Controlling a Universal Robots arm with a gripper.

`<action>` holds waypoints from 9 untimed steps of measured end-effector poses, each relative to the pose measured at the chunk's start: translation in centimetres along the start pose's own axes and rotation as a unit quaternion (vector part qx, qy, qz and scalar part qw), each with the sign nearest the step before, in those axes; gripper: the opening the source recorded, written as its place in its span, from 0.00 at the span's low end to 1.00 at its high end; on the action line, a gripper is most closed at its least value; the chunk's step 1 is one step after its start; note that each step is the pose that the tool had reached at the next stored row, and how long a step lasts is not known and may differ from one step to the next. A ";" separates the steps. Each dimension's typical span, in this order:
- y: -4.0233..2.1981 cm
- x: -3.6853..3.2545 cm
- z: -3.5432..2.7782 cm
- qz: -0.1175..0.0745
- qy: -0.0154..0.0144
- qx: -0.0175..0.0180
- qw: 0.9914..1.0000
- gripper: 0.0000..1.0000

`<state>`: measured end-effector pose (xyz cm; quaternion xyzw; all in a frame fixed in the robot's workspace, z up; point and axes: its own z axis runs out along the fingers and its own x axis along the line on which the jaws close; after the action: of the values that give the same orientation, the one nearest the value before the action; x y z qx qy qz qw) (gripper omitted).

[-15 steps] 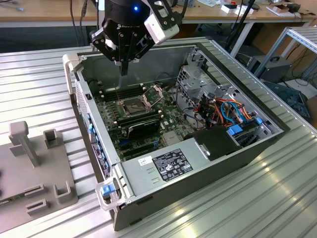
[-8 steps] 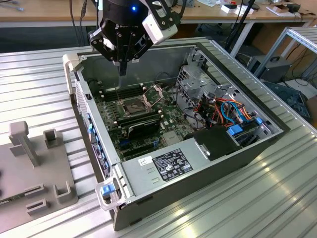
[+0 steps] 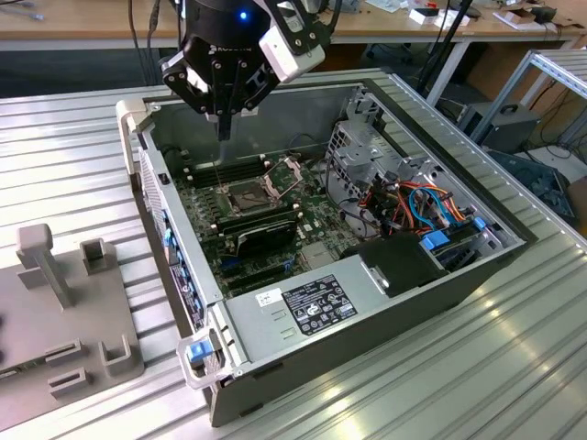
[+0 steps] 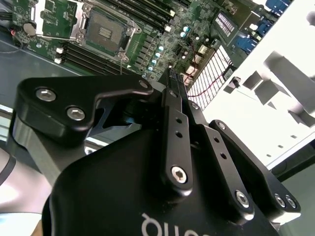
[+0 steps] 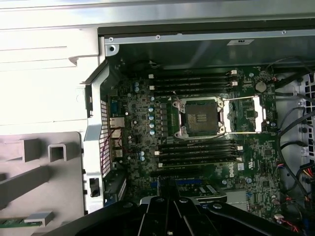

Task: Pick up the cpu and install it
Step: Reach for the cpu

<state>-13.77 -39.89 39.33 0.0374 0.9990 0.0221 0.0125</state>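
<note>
The black gripper [image 3: 223, 124] hangs tips-down over the inside of the open grey metal computer case [image 3: 367, 357]. Its fingers are drawn together, and I can make out nothing between them. In the exterior view, the square metal processor socket [image 3: 249, 194] on the green motherboard [image 3: 312, 220] lies below the tips, at about 5 o'clock. Its hinged silver bracket [image 3: 289, 170] is swung back, and in the first wrist view the socket's bed looks dark and bare rather than silver-topped. Further out, at 8 o'clock, a pale grey slotted holder [image 3: 64, 312] sits on the ribbed aluminium surface [image 3: 73, 147]. I cannot tell where the cpu itself lies. By my reading the socket is ready and unfilled, so both the pickup and the seating remain to be done.
</note>
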 end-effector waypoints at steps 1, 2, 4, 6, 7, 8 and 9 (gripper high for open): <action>0.00 0.04 0.00 0.000 0.000 0.000 1.000 0.11; 0.00 0.05 0.00 0.000 0.000 0.000 1.000 0.11; 0.00 0.07 0.00 0.000 0.000 0.000 1.000 0.11; 0.00 0.08 0.00 0.000 0.000 0.000 1.000 0.11; -0.01 0.08 0.00 0.000 0.000 0.000 1.000 0.11; -0.01 0.11 0.00 0.000 0.000 0.000 1.000 0.11; -0.01 0.14 0.00 0.000 0.000 0.000 1.000 0.11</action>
<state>-13.91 -39.88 39.33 0.0375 0.9990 0.0221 0.0125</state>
